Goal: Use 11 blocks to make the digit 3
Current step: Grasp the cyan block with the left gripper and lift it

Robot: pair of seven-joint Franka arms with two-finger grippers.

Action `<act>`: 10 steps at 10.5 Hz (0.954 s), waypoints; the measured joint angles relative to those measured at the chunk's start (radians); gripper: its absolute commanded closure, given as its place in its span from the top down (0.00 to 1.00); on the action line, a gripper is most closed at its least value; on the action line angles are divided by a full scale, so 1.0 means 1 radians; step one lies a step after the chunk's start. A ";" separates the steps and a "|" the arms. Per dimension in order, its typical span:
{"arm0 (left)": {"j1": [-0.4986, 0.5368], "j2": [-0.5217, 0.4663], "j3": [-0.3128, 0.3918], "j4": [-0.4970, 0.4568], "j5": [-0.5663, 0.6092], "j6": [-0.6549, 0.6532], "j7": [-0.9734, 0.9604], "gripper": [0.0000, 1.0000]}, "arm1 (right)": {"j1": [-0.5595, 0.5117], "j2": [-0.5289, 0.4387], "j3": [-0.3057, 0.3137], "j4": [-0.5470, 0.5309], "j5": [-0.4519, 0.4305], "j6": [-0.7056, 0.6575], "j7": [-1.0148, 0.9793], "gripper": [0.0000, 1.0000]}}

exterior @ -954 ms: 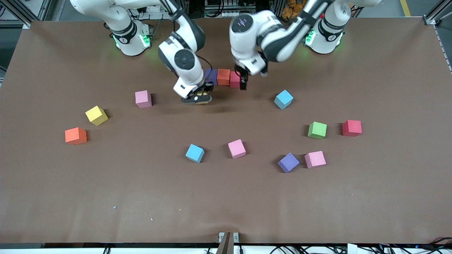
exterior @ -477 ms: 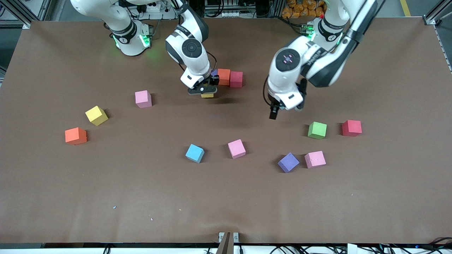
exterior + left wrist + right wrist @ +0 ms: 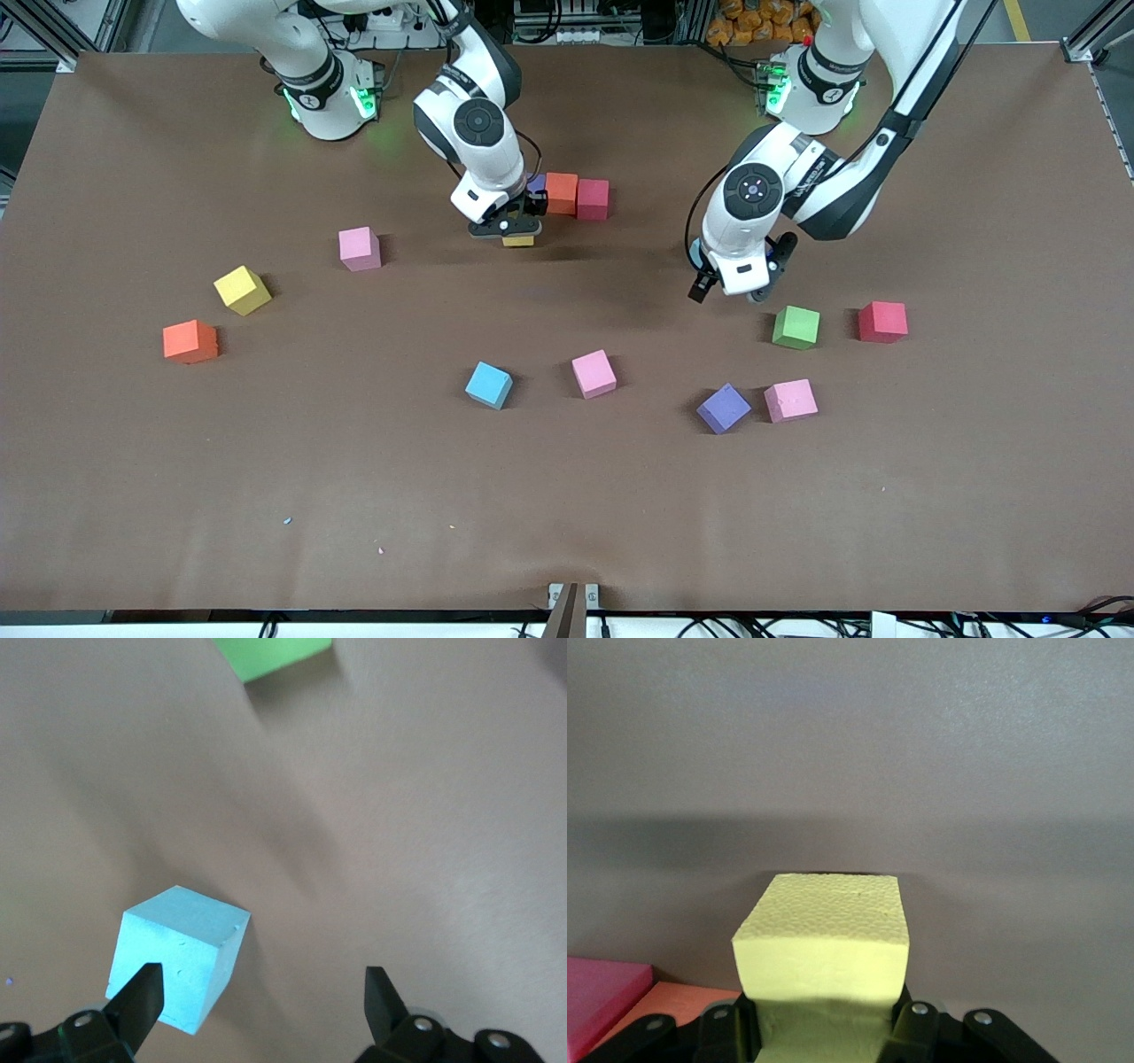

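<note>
A short row of blocks, purple (image 3: 535, 184), orange (image 3: 561, 193) and red (image 3: 593, 198), lies close to the robots' bases. My right gripper (image 3: 507, 232) is shut on a yellow block (image 3: 519, 239), low over the table right beside the purple end of that row. The right wrist view shows the yellow block (image 3: 824, 948) between the fingers, with the red block (image 3: 598, 1001) and orange block (image 3: 673, 1001) alongside. My left gripper (image 3: 731, 291) hangs open over a light blue block (image 3: 177, 966), which sits by one fingertip (image 3: 142, 992) and is off centre between the jaws.
Loose blocks lie around: pink (image 3: 360, 248), yellow (image 3: 242, 290), orange (image 3: 190, 341), light blue (image 3: 489, 385), pink (image 3: 594, 373), purple (image 3: 724, 408), pink (image 3: 791, 400), red (image 3: 882, 321). A green cube (image 3: 796, 327) sits close to the left gripper.
The left arm swung away from the row toward its own end of the table and came down over the light blue block. The right gripper kept the yellow block beside the row.
</note>
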 measured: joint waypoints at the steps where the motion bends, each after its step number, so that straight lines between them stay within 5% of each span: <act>1: 0.000 0.000 -0.003 -0.020 0.001 0.013 0.031 1.00 | 0.000 0.004 0.001 -0.001 0.000 0.016 0.005 0.00; 10: 0.001 0.000 -0.011 -0.158 0.003 0.076 0.144 1.00 | 0.015 0.027 0.003 -0.003 0.082 0.047 0.026 0.00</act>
